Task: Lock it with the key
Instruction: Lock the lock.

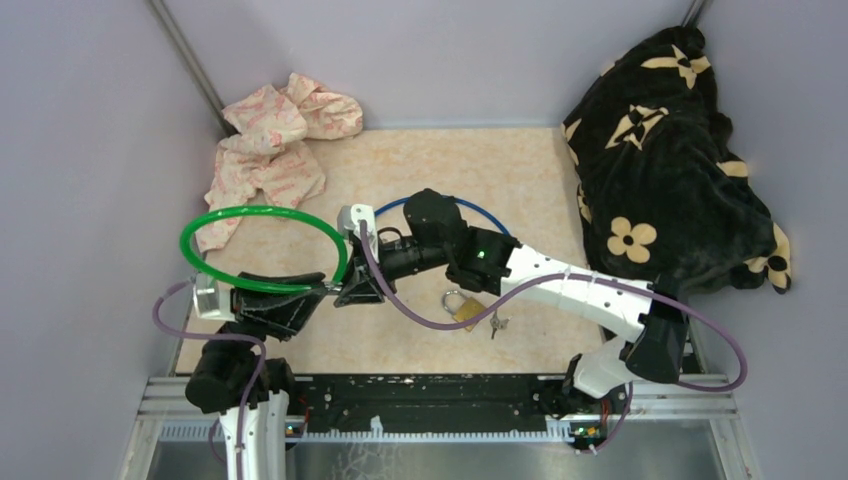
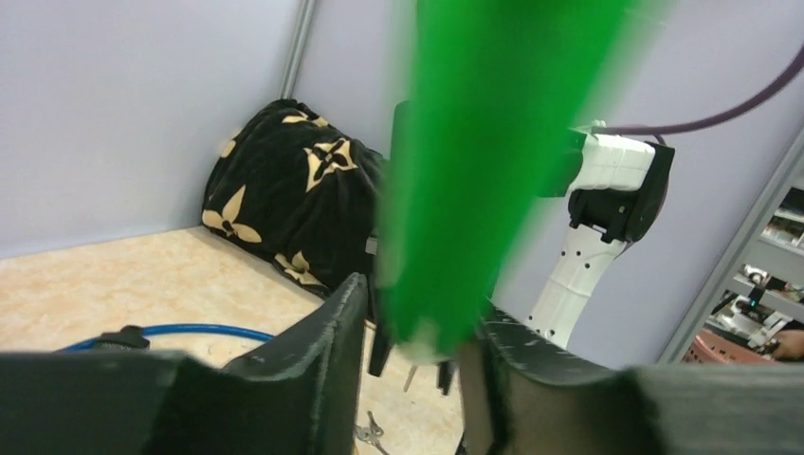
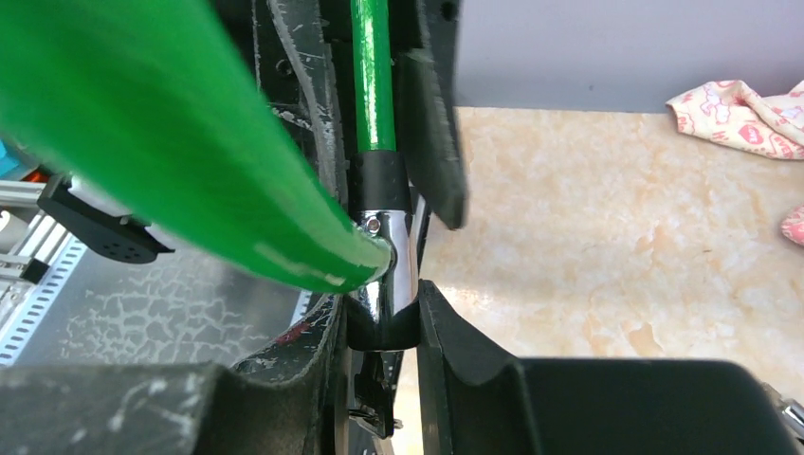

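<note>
A green cable lock forms a loop at the left, off the table. Its chrome and black lock barrel sits between the fingers of my right gripper, which is shut on it. My left gripper straddles the green cable just behind the barrel, jaws open with a gap on each side. A brass padlock lies on the table under the right arm, with a small bunch of keys beside it. The keys show low in the left wrist view. No gripper holds a key.
A blue cable loops behind the right arm. A black blanket with cream flowers fills the back right corner, and a pink patterned cloth lies at the back left. Lilac walls close in three sides.
</note>
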Controlling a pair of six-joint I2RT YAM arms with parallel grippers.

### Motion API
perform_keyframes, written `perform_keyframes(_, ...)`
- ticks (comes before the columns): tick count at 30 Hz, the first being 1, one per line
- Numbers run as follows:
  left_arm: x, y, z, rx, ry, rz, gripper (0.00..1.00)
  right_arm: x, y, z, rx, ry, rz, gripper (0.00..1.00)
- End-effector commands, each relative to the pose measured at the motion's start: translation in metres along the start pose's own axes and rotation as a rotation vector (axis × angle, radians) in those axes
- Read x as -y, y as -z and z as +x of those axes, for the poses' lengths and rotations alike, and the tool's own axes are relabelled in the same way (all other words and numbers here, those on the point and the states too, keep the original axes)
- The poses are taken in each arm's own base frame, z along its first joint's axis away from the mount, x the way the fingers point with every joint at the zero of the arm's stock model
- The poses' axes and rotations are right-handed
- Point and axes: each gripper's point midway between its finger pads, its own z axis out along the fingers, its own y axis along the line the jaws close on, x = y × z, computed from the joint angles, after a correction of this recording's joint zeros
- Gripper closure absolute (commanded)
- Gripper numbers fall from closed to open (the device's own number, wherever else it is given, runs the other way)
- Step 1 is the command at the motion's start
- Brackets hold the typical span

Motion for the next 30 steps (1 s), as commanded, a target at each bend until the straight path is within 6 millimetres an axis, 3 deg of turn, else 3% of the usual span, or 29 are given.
perform_keyframes(1,0.017,0.002,0.0,-0.003,-0.047,0.066,0.66,-0.011,0.015,-0.058,0.107,0.136,-0.014,1.0)
perform_keyframes(4,0.021,0.001,-0.002,0.003,-0.057,0.082,0.99,-0.012,0.013,-0.059,0.106,0.137,-0.023,1.0)
perform_keyframes(8,0.024,0.0,-0.009,0.034,-0.066,0.084,1.0,-0.015,0.012,-0.062,0.111,0.135,-0.038,1.0)
perform_keyframes(9,0.023,-0.001,-0.012,0.046,-0.061,0.076,1.0,-0.015,0.012,-0.062,0.108,0.133,-0.043,0.93)
perform_keyframes(12,0.023,-0.004,-0.023,0.094,-0.05,0.057,1.0,-0.017,0.02,-0.063,0.113,0.153,-0.034,0.19)
perform_keyframes(13,0.024,-0.005,-0.026,0.111,-0.053,0.055,1.0,-0.014,0.025,-0.063,0.124,0.16,-0.008,0.08)
perform_keyframes(17,0.027,-0.006,-0.035,0.146,-0.07,0.059,1.0,0.006,0.046,-0.052,0.162,0.167,0.144,0.06)
perform_keyframes(20,0.025,-0.006,-0.033,0.14,-0.062,0.051,1.0,0.016,0.058,-0.055,0.248,0.226,0.273,0.16)
perform_keyframes(26,0.018,-0.006,-0.032,0.138,-0.063,0.03,1.0,-0.008,0.095,-0.071,0.465,0.555,0.53,0.2)
perform_keyframes(30,0.016,-0.006,-0.031,0.139,-0.063,0.023,1.0,-0.013,0.093,-0.063,0.415,0.688,0.642,0.24)
